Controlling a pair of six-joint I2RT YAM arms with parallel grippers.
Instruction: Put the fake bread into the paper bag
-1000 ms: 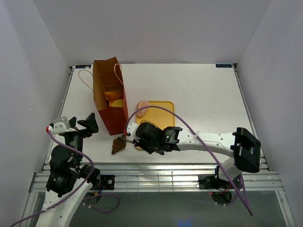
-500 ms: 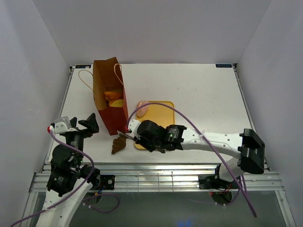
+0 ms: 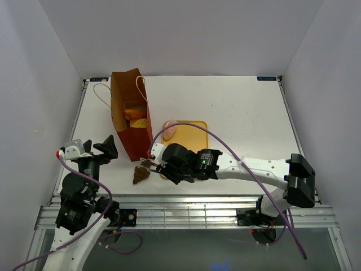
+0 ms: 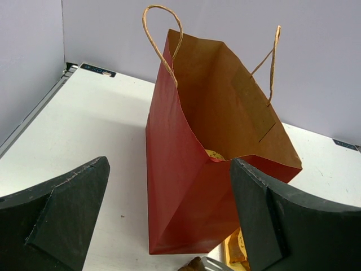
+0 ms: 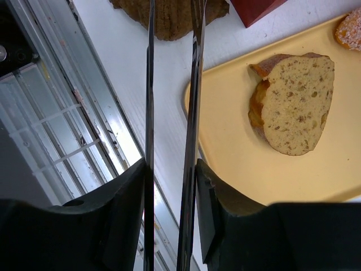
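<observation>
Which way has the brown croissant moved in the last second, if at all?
No, it has not moved. The brown croissant still lies on the table just in front of the paper bag's near corner, as before.

Both arms had black joint housings and white link tubes, seen most clearly on the right arm (image 3: 256,165). A loose purple cable (image 3: 194,127) ran along each. The left arm (image 3: 79,195) bore a small red mark (image 3: 58,153) on its white wrist piece. The left gripper (image 4: 169,162) had matte black fingers (image 4: 62,214), wedge-shaped and rough at the edges.
</observation>
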